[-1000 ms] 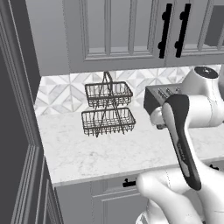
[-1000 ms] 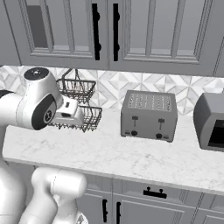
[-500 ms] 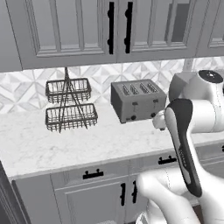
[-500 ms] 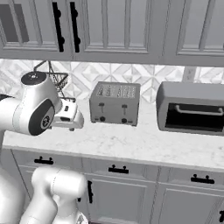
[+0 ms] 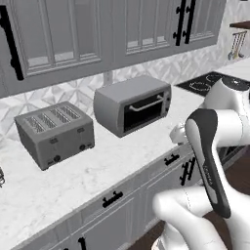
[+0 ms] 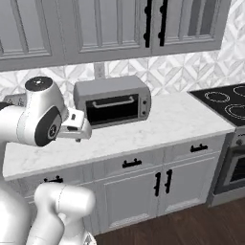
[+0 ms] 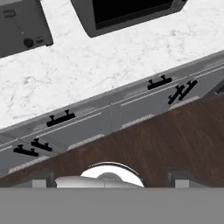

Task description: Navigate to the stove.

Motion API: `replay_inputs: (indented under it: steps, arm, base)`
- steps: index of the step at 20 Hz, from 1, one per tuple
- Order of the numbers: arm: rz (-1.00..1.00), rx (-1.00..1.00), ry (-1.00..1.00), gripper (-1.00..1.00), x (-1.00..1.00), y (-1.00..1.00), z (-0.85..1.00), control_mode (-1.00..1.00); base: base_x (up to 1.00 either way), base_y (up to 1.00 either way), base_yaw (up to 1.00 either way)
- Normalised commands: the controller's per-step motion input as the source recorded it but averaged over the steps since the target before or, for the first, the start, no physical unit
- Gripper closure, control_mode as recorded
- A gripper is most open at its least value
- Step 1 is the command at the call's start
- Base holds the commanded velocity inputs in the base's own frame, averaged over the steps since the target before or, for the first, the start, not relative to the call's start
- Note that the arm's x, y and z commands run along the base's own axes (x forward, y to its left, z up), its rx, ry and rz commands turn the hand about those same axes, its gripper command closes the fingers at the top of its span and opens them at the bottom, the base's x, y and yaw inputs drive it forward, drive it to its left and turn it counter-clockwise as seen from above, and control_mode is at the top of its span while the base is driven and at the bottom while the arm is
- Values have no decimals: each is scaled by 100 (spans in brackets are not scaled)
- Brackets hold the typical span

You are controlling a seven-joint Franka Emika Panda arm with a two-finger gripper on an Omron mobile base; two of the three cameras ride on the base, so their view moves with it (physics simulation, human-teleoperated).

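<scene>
The stove (image 6: 224,102) stands at the right end of the counter run, a flat black glass cooktop with white burner rings. Below it are a grey front strip and a dark oven door (image 6: 235,171). From the left base view a corner of the stove (image 5: 209,82) shows far right, partly behind my arm. My gripper (image 7: 112,178) is open and holds nothing. It hangs over the wooden floor in front of the cabinets, well to the left of the stove. Its fingertips (image 7: 42,178) stand wide apart.
A grey boxy toaster oven (image 6: 113,101) sits mid-counter, with a slotted toaster (image 5: 54,133) to its left. The white marble counter (image 6: 177,119) runs above grey drawers and cabinet doors (image 6: 162,183). Upper cabinets hang overhead, and dark wooden floor (image 7: 175,131) lies in front.
The whole picture has shifted, so the base has driven right along the counter. The wire basket has almost left view; the toaster oven and the stove have come in. The arm keeps its pose.
</scene>
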Motion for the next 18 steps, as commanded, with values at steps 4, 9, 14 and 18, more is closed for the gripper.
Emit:
replay_inputs:
  steps: [4, 9, 14, 18]
  arm:
    - [0, 0, 0, -100, 0, 0, 0, 100]
    - [0, 0, 0, -100, 0, 0, 0, 100]
    - [0, 0, 0, -100, 0, 0, 0, 100]
    - [0, 0, 0, -100, 0, 0, 0, 100]
  base:
    - [19, -37, -79]
    - [94, -80, -36]
    - [100, -100, 17]
    - [90, -100, 40]
